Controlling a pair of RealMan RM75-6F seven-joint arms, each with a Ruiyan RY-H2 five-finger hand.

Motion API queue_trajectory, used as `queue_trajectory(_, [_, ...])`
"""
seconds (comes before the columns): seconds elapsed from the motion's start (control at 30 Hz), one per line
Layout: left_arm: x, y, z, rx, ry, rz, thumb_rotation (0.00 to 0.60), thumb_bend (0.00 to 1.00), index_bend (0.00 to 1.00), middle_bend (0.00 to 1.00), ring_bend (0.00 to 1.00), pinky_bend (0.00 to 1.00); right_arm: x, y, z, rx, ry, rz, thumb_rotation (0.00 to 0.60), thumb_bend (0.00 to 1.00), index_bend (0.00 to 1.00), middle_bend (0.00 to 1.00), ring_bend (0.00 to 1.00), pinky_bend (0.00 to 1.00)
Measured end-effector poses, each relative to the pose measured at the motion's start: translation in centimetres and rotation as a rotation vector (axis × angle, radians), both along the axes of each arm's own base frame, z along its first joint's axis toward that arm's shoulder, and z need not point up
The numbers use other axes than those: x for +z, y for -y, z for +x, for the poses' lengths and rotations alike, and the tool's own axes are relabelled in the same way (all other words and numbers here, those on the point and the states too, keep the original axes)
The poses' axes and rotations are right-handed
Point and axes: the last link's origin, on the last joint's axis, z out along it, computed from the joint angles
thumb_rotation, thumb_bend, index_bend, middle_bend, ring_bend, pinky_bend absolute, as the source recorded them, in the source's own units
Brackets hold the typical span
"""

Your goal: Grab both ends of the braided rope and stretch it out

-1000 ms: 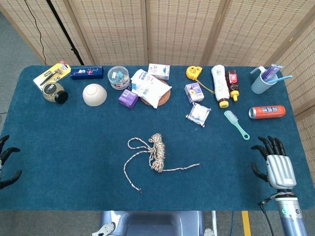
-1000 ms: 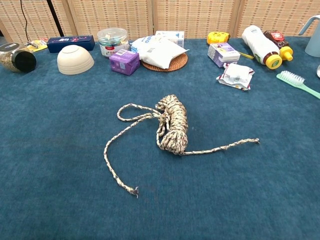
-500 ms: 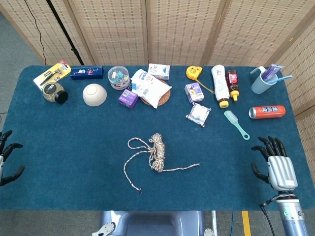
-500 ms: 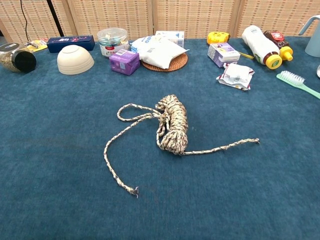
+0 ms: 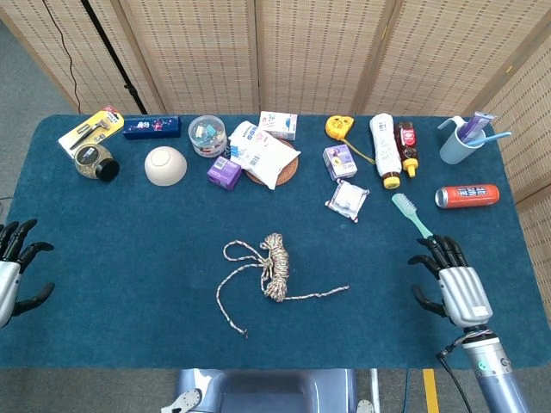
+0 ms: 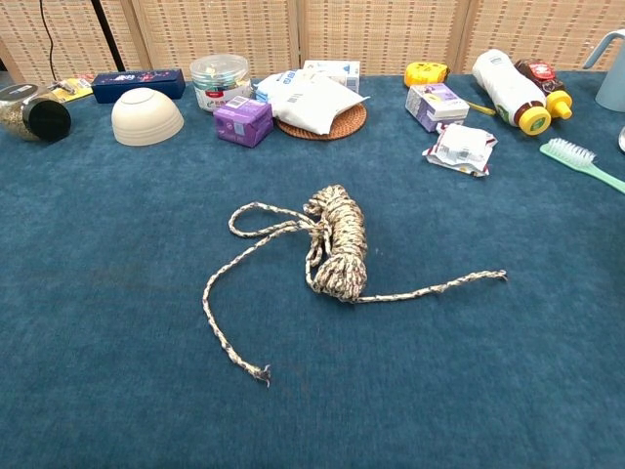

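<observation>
Both hands are moving, empty with fingers spread: the right hand (image 5: 454, 283) over the table's (image 5: 129, 258) right edge, the left hand (image 5: 13, 271) at its left edge, each well apart from the braided rope (image 5: 274, 266). That rope is lying mid-table, a wound bundle with two loose tails. It is looking light, limp and rough-surfaced, so it should grip easily but sag. Sensible holds are sitting near the frayed left end (image 6: 261, 371) and the right end (image 6: 500, 276). Packages along the far side are carrying print too small to read.
</observation>
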Motion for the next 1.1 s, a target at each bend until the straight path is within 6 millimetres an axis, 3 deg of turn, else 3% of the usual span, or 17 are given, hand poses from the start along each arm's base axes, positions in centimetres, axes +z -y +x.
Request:
queue_trajectory(0.37, [-0.3,-1.3,0.9,-0.015,-0.011,-0.011,0.6,0.21,0.32,0.09,0.0,0.0,-3.7,1.7,3.9,0.115,0.016,0.141,0.6,0.41,0.4,0.16,0.03,0.0])
queue_trajectory(0.57, [-0.3,-1.7,0.9,-0.013,-0.02,-0.012,0.6,0.21,0.32,0.09,0.0,0.0,-6.1,2.5,5.0,0.148,0.002,0.192,0.6,0.41,0.41,0.16,0.03,0.0])
queue_trajectory(1.1, [-0.3,-2.3,0.5,0.022,-0.036,-0.018,0.6,0.21,0.32,0.09,0.0,0.0,-10.7,4.4,4.4,0.136,-0.021,0.239,0.6,0.41,0.44,0.17,0.03,0.0])
